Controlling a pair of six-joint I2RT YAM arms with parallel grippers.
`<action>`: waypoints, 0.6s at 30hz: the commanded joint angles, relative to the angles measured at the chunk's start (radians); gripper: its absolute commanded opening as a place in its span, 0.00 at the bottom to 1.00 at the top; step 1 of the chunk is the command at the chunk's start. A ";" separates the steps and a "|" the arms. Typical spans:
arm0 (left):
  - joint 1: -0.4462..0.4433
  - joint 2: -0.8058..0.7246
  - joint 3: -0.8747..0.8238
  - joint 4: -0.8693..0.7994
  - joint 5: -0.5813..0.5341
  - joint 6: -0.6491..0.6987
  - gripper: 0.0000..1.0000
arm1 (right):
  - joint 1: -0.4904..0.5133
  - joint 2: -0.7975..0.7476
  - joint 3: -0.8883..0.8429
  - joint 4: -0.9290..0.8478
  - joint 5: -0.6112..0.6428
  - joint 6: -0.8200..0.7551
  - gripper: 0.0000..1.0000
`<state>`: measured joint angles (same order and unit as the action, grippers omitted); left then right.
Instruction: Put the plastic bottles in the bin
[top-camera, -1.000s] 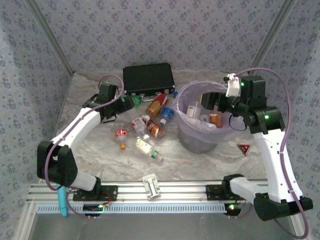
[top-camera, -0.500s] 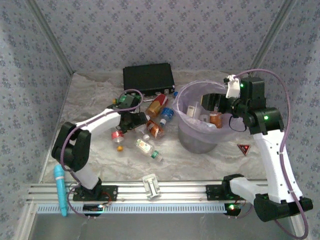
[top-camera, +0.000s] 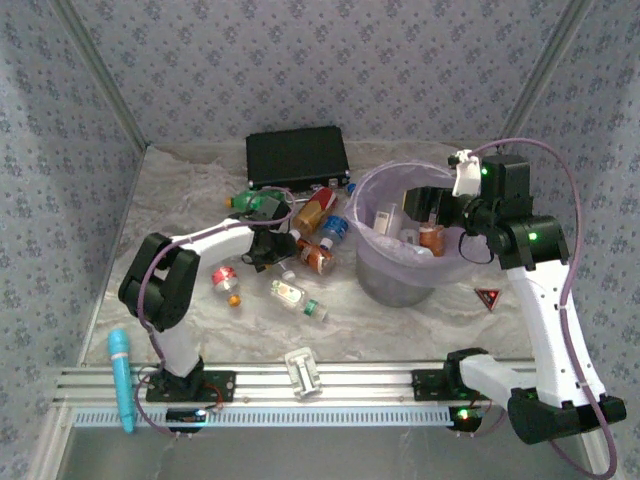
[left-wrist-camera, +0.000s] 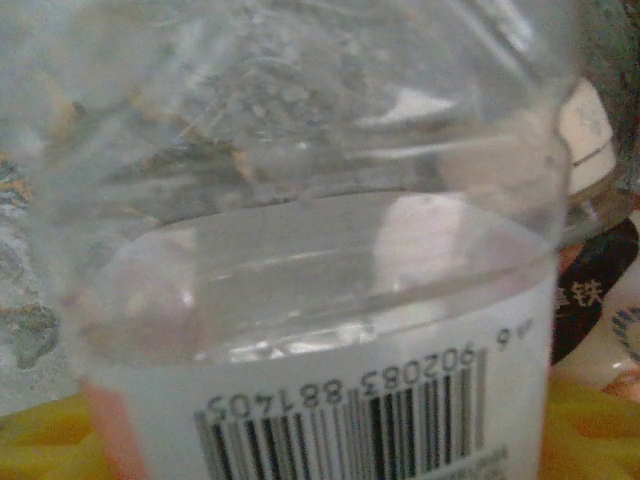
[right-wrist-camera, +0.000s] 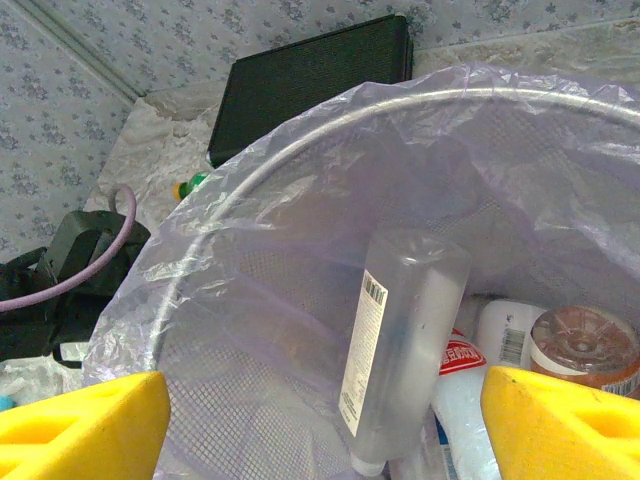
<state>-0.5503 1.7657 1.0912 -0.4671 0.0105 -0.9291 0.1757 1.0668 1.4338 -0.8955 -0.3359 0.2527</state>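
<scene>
- A clear bottle (left-wrist-camera: 320, 250) with a white barcode label is pressed close against the left wrist camera. It lies between the yellow pads (left-wrist-camera: 40, 450) of the left pincer (top-camera: 270, 248), in the heap on the surface (top-camera: 170, 200) left of the bin (top-camera: 372, 275).
- Within the last second the left arm has been swung from the heap's far-left edge down into it, and its pincer has been narrowing. Whether the bottle is clamped yet cannot be told.
- This is judged to be the start of a pick, with the lift and the carry to the bin still to be done.
- The right pincer (right-wrist-camera: 320, 425) has been kept over the bin, spread wide with nothing in it. Several bottles (right-wrist-camera: 400, 340) already lie inside.
- More bottles are left on the surface, among them a green one (top-camera: 255, 202) and a red-labelled one (top-camera: 225, 278). The red-labelled one has been shifted slightly nearer, apparently nudged.
- Neighbours crowded around the target may be dragged along, and the drop could be crowded by the right arm above the bin.
- A black case (top-camera: 297, 157) lies behind the heap. A white clip block (top-camera: 301, 371) lies well apart by the near rail.
</scene>
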 joint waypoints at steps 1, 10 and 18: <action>0.000 -0.028 0.033 -0.010 -0.009 0.009 0.68 | -0.002 -0.002 0.013 -0.011 0.006 -0.015 0.83; 0.000 -0.162 0.108 -0.077 -0.066 0.123 0.60 | 0.000 0.017 0.065 0.029 -0.034 0.009 0.83; 0.004 -0.393 0.117 0.032 0.062 0.368 0.45 | 0.094 0.111 0.161 0.135 -0.134 0.062 0.84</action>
<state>-0.5499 1.4590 1.2083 -0.5022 -0.0090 -0.6880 0.2218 1.1427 1.5414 -0.8207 -0.4168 0.2871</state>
